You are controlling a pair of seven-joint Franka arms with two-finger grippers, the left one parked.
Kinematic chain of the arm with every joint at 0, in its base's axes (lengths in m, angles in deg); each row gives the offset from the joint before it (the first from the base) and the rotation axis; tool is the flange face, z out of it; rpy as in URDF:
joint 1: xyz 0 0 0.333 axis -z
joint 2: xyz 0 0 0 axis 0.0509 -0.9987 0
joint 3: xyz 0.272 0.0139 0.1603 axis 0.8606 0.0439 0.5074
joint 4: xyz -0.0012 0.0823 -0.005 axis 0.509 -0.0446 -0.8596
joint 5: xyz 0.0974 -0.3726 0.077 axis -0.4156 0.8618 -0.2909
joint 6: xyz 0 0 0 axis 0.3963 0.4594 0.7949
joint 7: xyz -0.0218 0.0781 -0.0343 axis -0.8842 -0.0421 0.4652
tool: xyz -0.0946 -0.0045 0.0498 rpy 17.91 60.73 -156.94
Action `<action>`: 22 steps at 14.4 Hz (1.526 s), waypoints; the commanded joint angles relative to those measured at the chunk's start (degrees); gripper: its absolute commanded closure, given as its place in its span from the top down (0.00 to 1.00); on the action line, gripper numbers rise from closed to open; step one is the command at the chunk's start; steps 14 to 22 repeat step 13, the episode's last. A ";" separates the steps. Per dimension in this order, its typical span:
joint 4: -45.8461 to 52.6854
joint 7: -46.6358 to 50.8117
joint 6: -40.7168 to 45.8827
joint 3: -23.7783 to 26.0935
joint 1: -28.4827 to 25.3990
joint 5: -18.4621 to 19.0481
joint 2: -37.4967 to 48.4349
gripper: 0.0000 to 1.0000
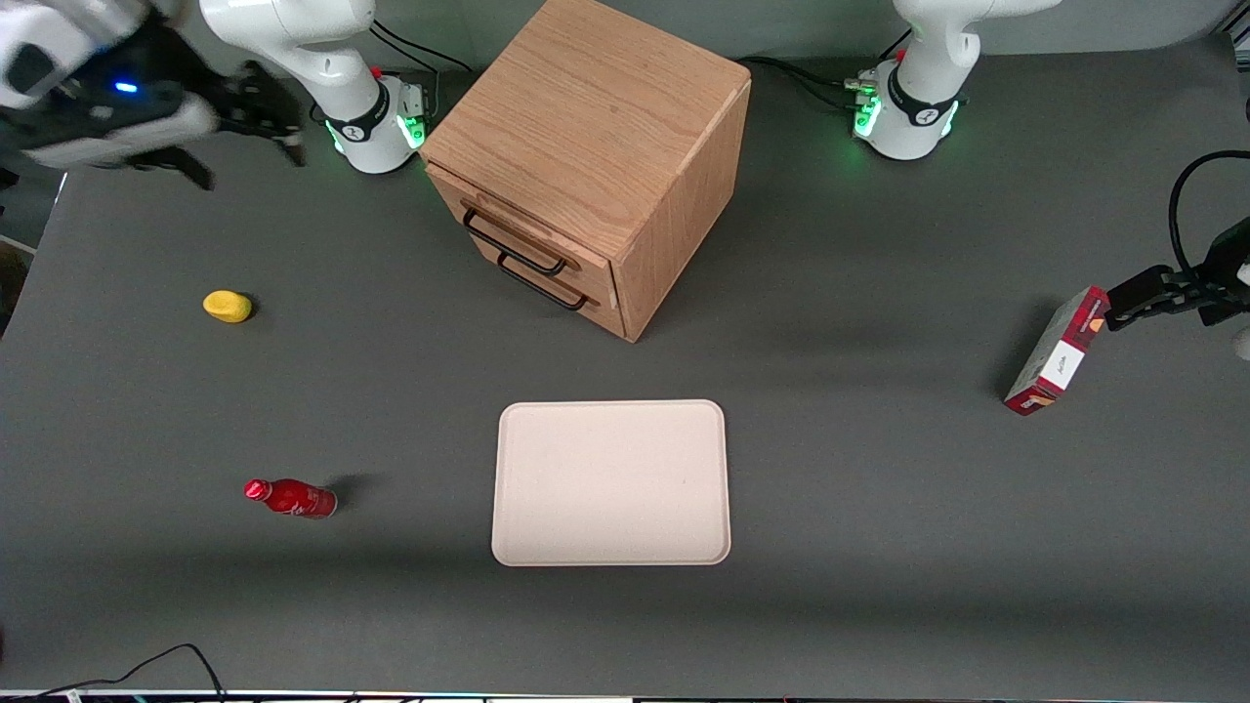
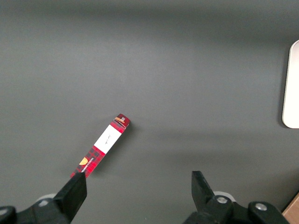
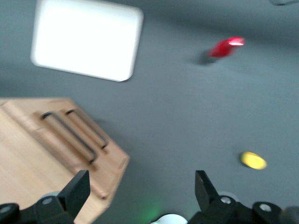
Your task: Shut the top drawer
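Observation:
The light oak cabinet (image 1: 596, 127) stands at the back middle of the table. Its top drawer (image 1: 488, 210) sits a little out from the cabinet face, its black wire handle (image 1: 513, 244) just above the lower drawer's handle (image 1: 542, 283). My right gripper (image 1: 252, 166) hangs high above the table toward the working arm's end, well away from the drawer fronts, open and empty. The right wrist view shows its fingers (image 3: 80, 186) spread wide over the cabinet's corner, with the top drawer's handle (image 3: 70, 136) and the gripper (image 3: 141, 179) apart from it.
A beige tray (image 1: 518, 532) lies nearer the front camera than the cabinet. A yellow lump (image 1: 228, 306) and a red bottle (image 1: 291, 498) lie toward the working arm's end. A red carton (image 1: 1055, 351) stands toward the parked arm's end.

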 commanded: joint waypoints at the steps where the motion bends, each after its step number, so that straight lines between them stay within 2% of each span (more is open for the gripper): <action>1: -1.76 1.64 0.83 -6.25 -0.28 1.75 1.57 1.00; 7: -13.98 1.64 -8.48 -9.17 0.42 1.75 3.50 1.00; 22: -10.91 1.11 -7.87 -10.31 0.60 2.36 1.57 1.00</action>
